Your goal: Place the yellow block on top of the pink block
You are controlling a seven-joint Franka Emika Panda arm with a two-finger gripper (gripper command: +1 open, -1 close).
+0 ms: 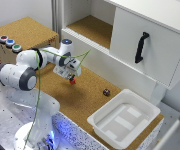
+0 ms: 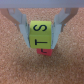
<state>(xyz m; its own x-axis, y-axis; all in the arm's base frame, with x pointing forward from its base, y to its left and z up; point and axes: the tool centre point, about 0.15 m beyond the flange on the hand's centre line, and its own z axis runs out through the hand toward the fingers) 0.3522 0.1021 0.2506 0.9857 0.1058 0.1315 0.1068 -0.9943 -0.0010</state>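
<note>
Small yellow cube with dark letters on its face point(image 2: 40, 35), pinched between the two grey fingers point(image 2: 21, 25) of the arm's gripper point(image 2: 41, 34). Jaws clamp the cube's opposite sides, leaving its underside free, which is what a stacking set-down needs.

Directly under the yellow cube, a sliver of the small red-pink cube point(image 2: 45, 51) peeks out on the cork surface. The two are not touching; the yellow cube is still held well above the red-pink one. The red edge shows a little off-centre beneath the yellow face, so alignment seems near but not perfect.

From the exterior view: white Franka arm reaches over the brown cork tabletop point(image 1: 85, 97), gripper point(image 1: 71, 75) pointed straight down, red-pink cube point(image 1: 73, 80) just below it. Vertical approach keeps the fingers clear of the lower cube.

Around the red-pink cube, by clock: small dark maroon-brown block point(image 1: 106, 92) at about 4 o'clock, well apart. White plastic tray point(image 1: 102, 122) farther at 4 to 5 o'clock. White cabinet with black handle point(image 1: 141, 47) at 2 o'clock.

Judgement: late stage, placing. Release looks premature until contact is sure; an off-centre drop could tip the yellow cube off.
</note>
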